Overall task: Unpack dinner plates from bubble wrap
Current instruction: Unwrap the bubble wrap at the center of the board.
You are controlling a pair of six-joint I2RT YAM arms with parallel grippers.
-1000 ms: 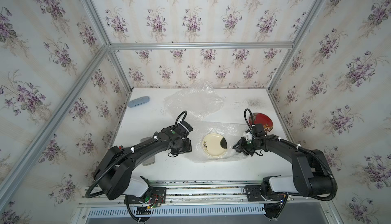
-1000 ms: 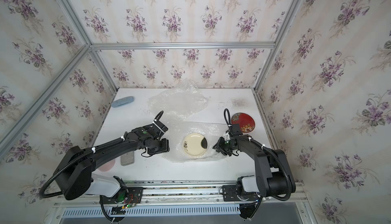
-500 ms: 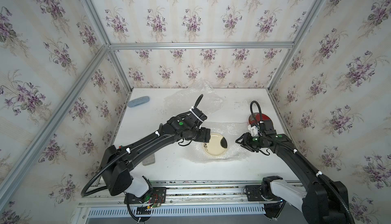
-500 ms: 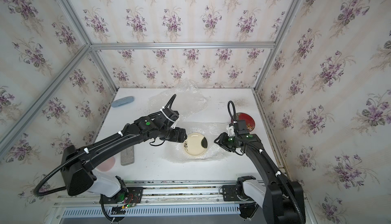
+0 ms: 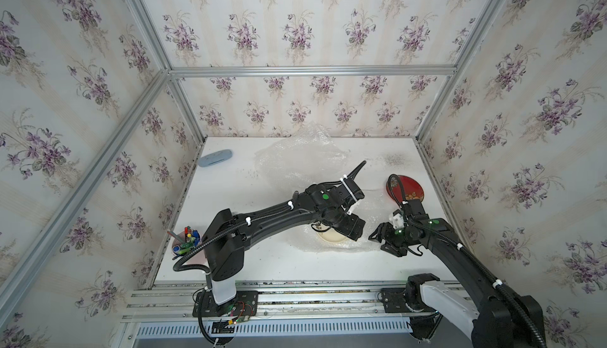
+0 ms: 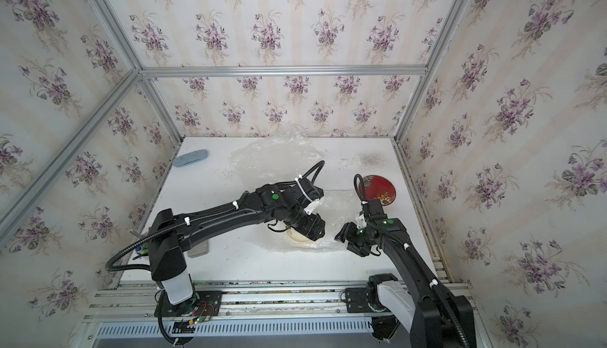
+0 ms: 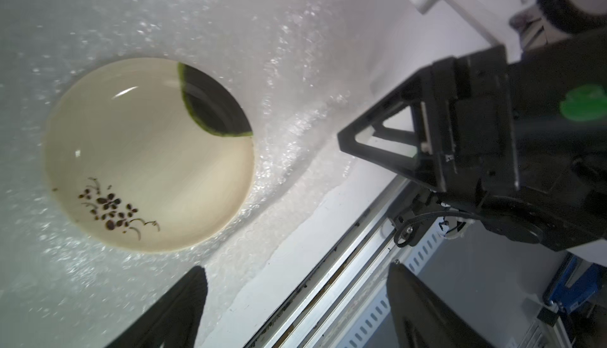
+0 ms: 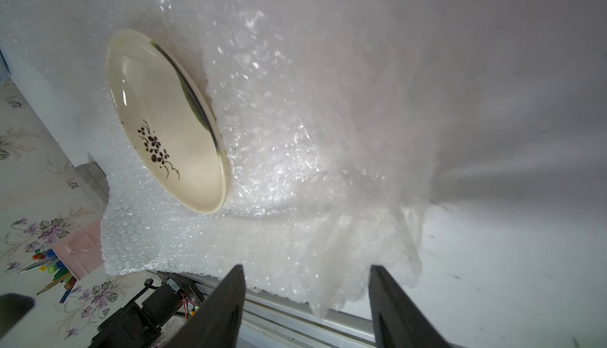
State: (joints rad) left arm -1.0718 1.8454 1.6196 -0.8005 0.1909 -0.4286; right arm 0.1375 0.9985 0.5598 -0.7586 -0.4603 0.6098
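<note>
A cream plate [image 7: 147, 152] with a dark floral mark lies uncovered on a spread sheet of bubble wrap [image 8: 279, 152]. Both top views show only part of this plate [image 5: 330, 237] [image 6: 296, 237], because my left gripper [image 5: 357, 230] hovers above its right side. The left gripper [image 7: 295, 274] is open and holds nothing. My right gripper [image 5: 381, 241] [image 8: 307, 270] is open at the sheet's crumpled right edge, which reaches between its fingers ungripped. A dark red flowered plate [image 5: 407, 187] lies bare at the right. A second bubble wrap sheet [image 5: 299, 156] is heaped at the back.
A pale blue oval object [image 5: 215, 158] lies at the back left. A pink cup of pens [image 5: 185, 241] stands at the front left, with a grey block [image 6: 198, 248] beside it. An aluminium rail [image 5: 295, 289] runs along the table's front edge.
My left arm has swung right, from beside the sheet to over the cream plate, its jaws opening wider. My right gripper has opened off the wrap's edge and lifted slightly.
</note>
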